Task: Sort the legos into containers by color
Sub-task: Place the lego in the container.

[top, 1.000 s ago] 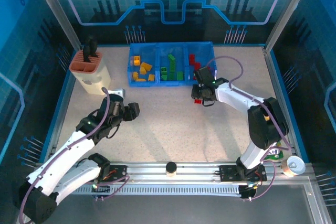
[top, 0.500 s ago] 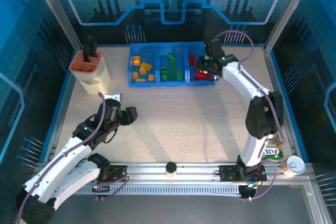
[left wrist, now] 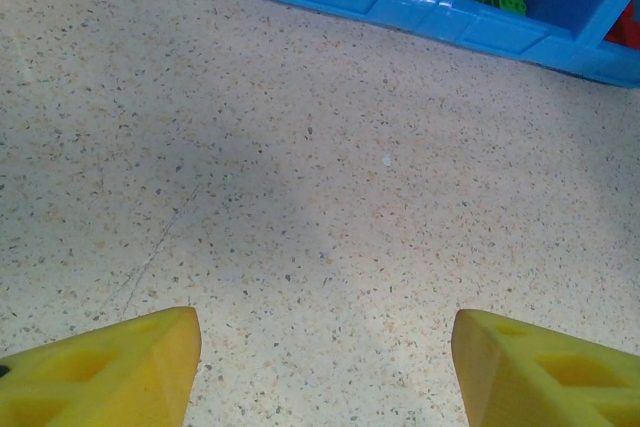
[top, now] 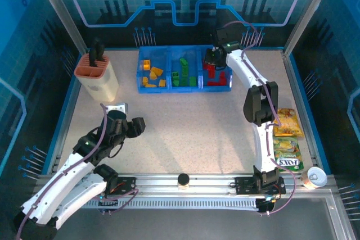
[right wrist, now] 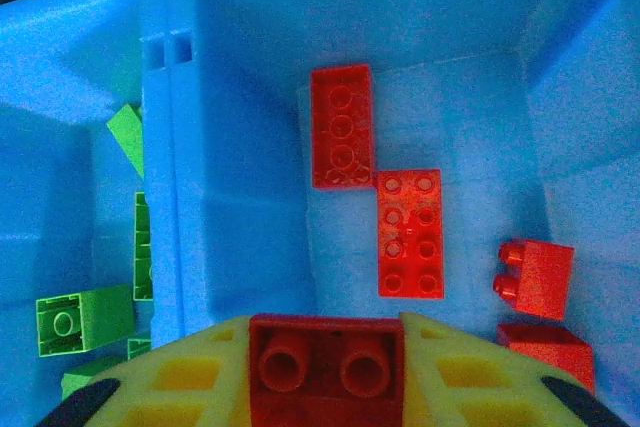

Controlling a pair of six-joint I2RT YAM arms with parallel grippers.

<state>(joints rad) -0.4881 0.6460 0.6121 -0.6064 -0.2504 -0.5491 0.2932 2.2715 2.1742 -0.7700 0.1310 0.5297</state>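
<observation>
Top view:
- Tray looks sorted: yellow bricks in left bin, green bricks in middle, red bricks in right.
- No loose bricks seen on table.
- Right gripper above red bin.
- Left gripper over bare table, tray well ahead of jaws.
- Probably one drop left.

Left wrist:
- Jaws spread, nothing between.
- Tray wall ahead.

Right wrist:
- Jaws clamped on red brick; long axis across jaws, two studs toward camera.
- Beneath jaws, red bin: two long bricks, one studs up, one upside down, axes running away from jaws.
- Green bin left of jaws.
</observation>
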